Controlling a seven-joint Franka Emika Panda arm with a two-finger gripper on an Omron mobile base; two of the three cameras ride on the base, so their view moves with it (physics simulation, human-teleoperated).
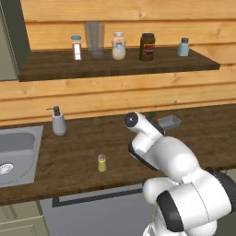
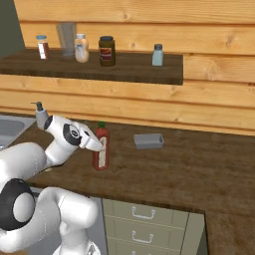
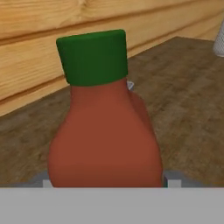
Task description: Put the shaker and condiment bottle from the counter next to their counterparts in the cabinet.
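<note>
Grasping the condiment bottle (image 2: 101,149) on the counter (image 2: 199,169): jaws straddle it, whether clamped I cannot tell. Next, lift toward the cabinet (image 2: 124,69).

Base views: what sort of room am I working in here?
Most likely a kitchen: a steel sink set into a wooden counter, a soap pump beside it, and a shelf of jars and shakers above.

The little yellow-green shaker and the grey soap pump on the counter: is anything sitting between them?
No. In the left base view, only bare dark wood of the counter lies between the shaker and the soap pump.
</note>
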